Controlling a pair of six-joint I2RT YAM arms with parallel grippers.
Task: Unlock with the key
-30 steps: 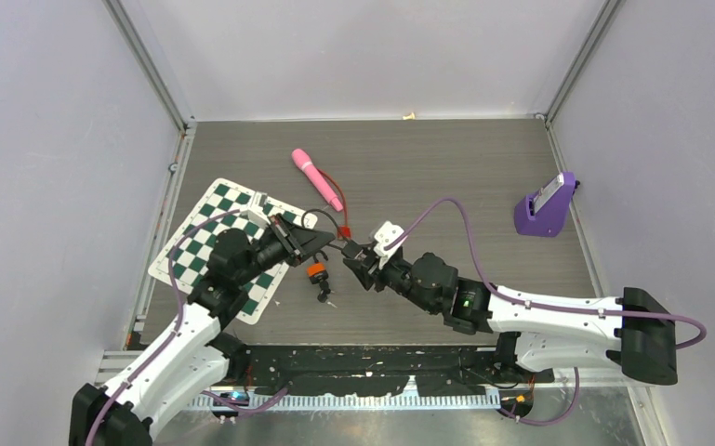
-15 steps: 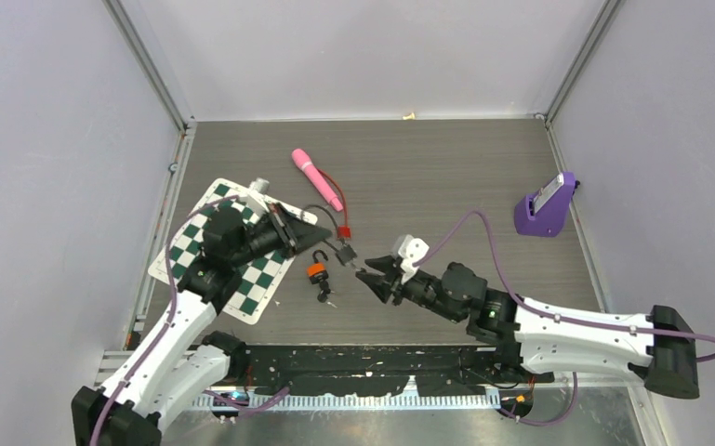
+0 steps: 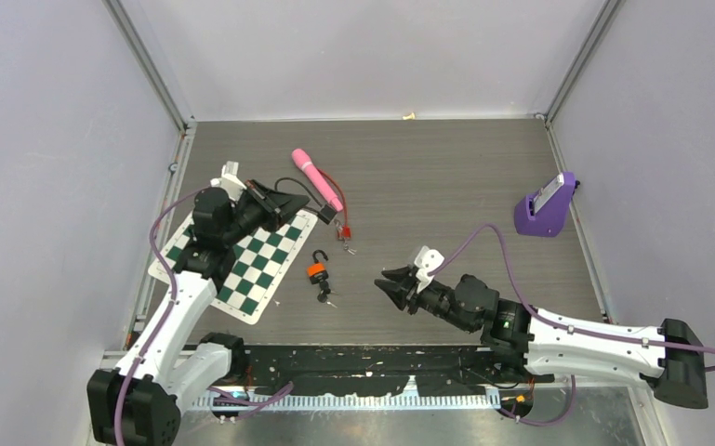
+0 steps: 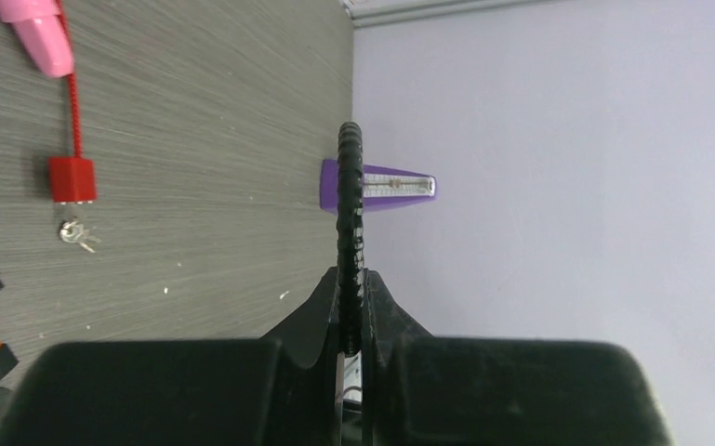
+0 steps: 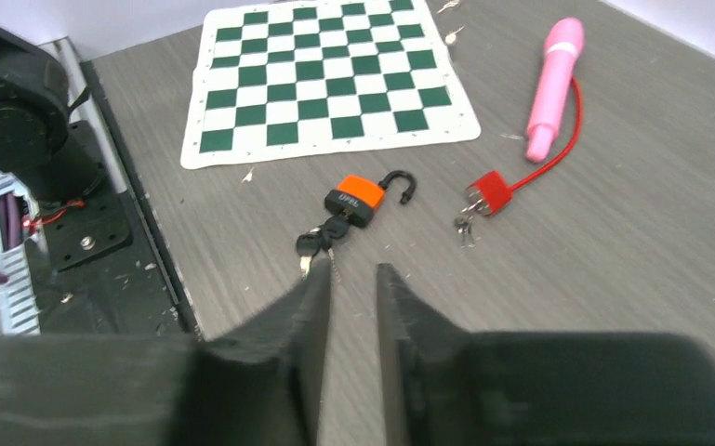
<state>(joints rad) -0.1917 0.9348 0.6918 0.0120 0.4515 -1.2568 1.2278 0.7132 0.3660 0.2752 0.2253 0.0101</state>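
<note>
We're looking down on the dark grey wood-grain tabletop (image 3: 446, 167), and both arms hang clear of the work. The orange padlock with the black shackle (image 3: 317, 268) lies flat on the table just beside the right edge of the green-and-white checkered mat (image 3: 242, 260). Its shackle is swung open, with one leg out of the body. The black-headed key (image 3: 325, 295) sits against the near end of the lock body, with a silver key trailing beside it. From the right wrist view the padlock (image 5: 361, 199) and its key (image 5: 316, 243) are plain to see, with nothing touching them.

The right gripper (image 3: 386, 281) hovers to the right of the padlock and a little nearer, well apart from it and pointing left. Its fingers (image 5: 386, 288) show a narrow gap with nothing between them. The left gripper (image 3: 303, 201) hangs above the far corner of the mat. In its own camera the fingers (image 4: 350, 214) are closed on a ribbed black cable.

Beyond the padlock lies a small red block (image 3: 344, 232) with tiny silver keys (image 3: 350, 248) just beside it. A red cord runs from it to the pink cylindrical handle (image 3: 316, 178). Far off to the right stands a purple wedge-shaped stand (image 3: 547, 206).
</note>
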